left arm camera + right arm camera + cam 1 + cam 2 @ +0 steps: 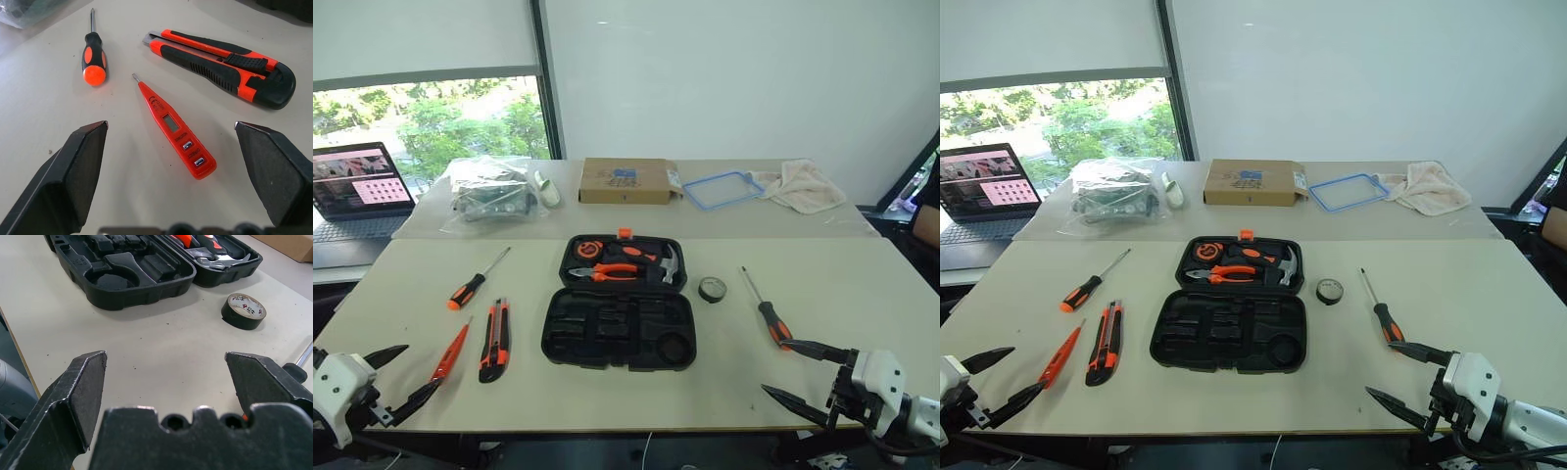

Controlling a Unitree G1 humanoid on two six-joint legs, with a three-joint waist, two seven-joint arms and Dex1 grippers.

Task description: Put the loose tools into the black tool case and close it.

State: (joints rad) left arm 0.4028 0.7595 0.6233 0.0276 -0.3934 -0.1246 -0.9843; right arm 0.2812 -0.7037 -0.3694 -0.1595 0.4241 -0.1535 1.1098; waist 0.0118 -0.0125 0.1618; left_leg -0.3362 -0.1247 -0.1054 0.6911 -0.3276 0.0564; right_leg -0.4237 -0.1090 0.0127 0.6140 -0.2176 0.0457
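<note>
Both my tools are spread wide w/ nothing in them: left tool (396, 377) at the near left edge of the worktop (862, 284), right tool (795, 370) at the near right edge.

The case (621, 313) lies open mid-worktop, lid half far, tray half near. Pliers (607, 272) and hammer (664, 262) sit in the far half already; near recesses look bare. Nothing loose is packed yet, so I judge the task at its start.

Loose tools: tester (173, 125) just ahead of my left tool, knife (220, 63) just right of it, one screwdriver (475, 282) farther on the left. Tape (712, 289) sits just right of the case; 2nd screwdriver (766, 311) lies near right, handle end close to my right tool.

Risks, as I judge them:
- Tester is slim and flat on the worktop; a pinch from above could skid it or flick it off the near edge.
- Tester and knife lie close; closing on one may nudge the other.
- Round screwdriver handles may roll if bumped.
- Recesses are shaped; a tool dropped in the wrong slot or crooked would stop the lid from shutting.
- Swinging the lid could shift the whole case, since it isn't held down.
</note>
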